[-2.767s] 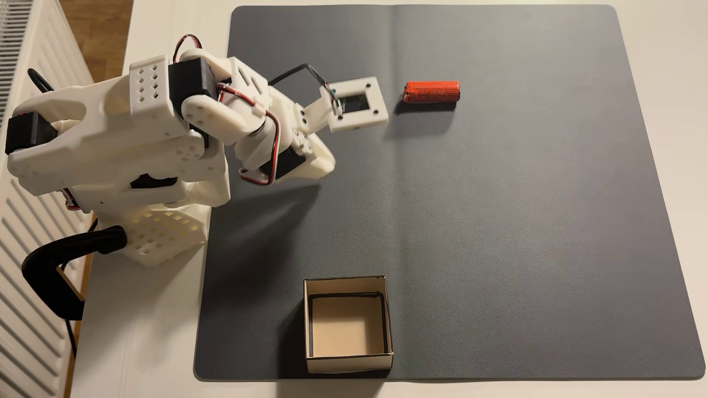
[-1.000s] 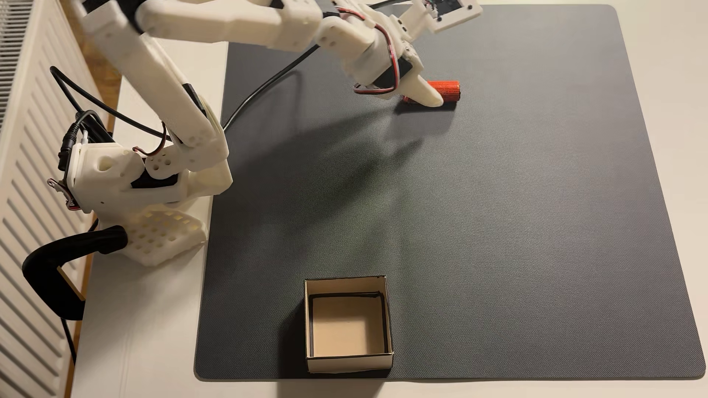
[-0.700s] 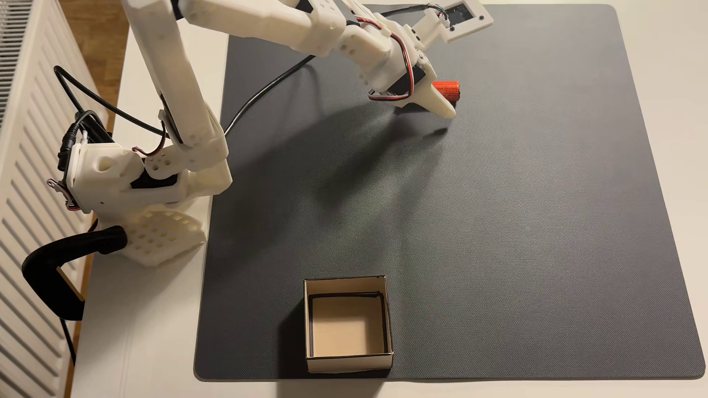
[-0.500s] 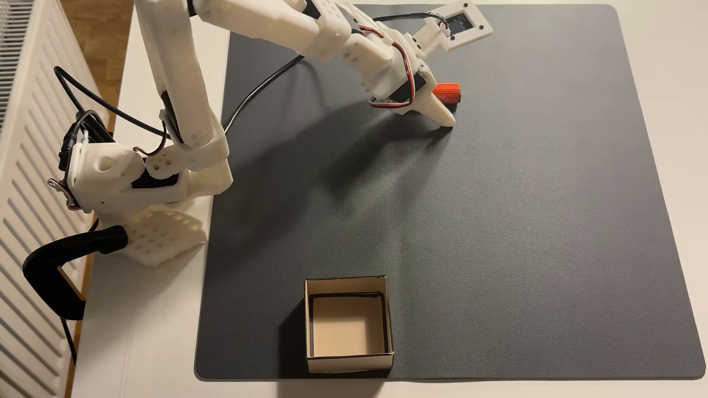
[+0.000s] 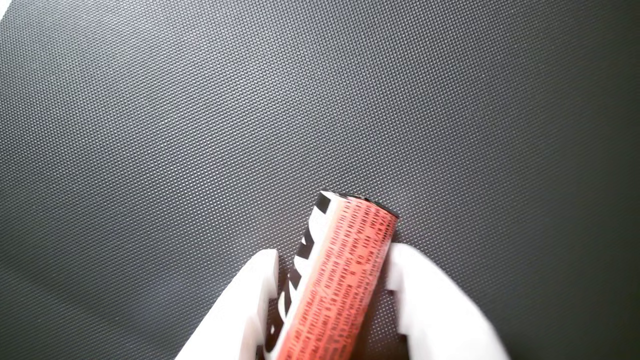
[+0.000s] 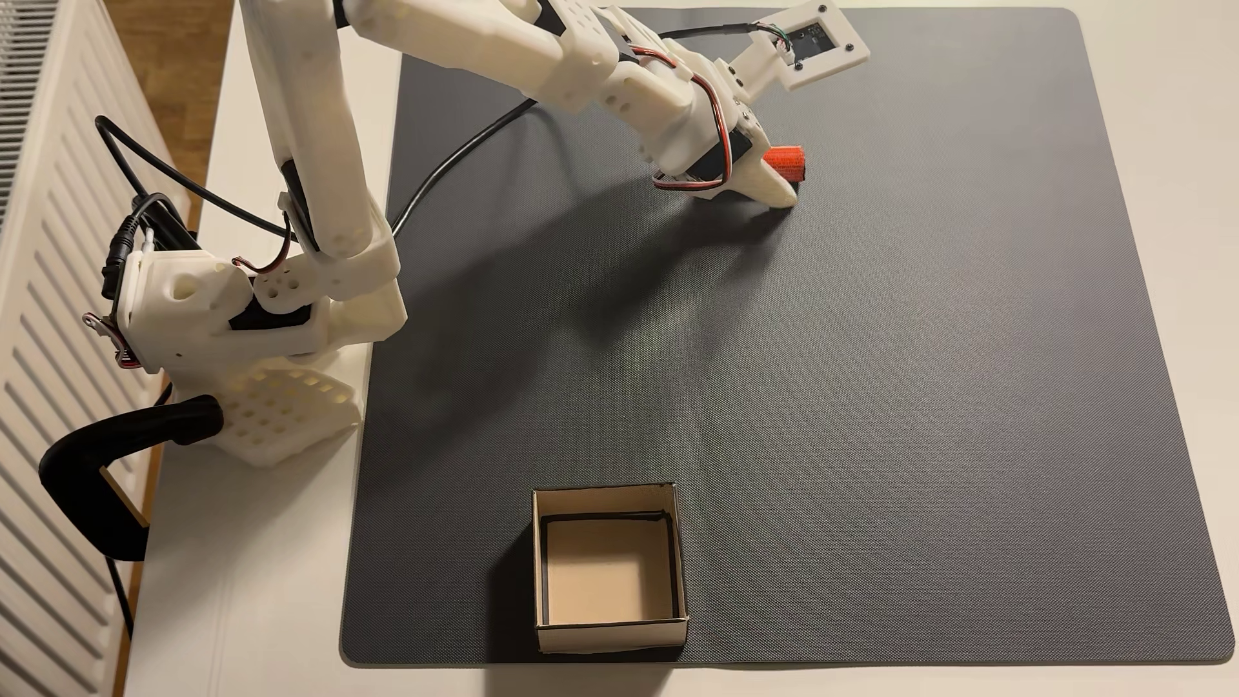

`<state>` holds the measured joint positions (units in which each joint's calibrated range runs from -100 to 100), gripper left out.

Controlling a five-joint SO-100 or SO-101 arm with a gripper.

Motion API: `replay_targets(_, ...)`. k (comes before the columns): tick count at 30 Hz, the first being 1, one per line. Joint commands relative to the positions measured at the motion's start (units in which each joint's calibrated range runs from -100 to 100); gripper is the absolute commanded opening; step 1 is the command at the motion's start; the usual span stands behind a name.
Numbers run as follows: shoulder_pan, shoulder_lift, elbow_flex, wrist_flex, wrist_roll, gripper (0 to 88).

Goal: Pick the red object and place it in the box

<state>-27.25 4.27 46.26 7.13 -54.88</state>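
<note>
Fixed view: red object (image 6: pixel 786 159) mostly behind gripper (image 6: pixel 781 184).

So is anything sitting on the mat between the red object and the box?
Nothing visible. In the fixed view the red object lies between the gripper fingers, and only bare grey mat stretches from there to the box.

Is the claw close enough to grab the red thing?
Probably yes. In the wrist view the claw has a finger on each side of the red object, which lies on the mat, with nothing in between. Small gaps show, so it isn't squeezing yet.
</note>
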Motion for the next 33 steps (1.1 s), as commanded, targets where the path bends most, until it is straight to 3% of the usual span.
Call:
replay_targets(1,-0.4,-0.2,-1.4,-0.2,0.1,13.6)
replay_targets(12,0.1,-0.1,-1.2,-0.2,0.3,1.2)
replay_targets(18,0.3,-1.0,-1.7,-0.3,1.6,1.2)
replay_targets(24,3.0,-14.1,-5.2,7.7,3.5,1.5)
replay_targets(33,15.0,-40.3,-4.1,28.1,11.5,1.5)
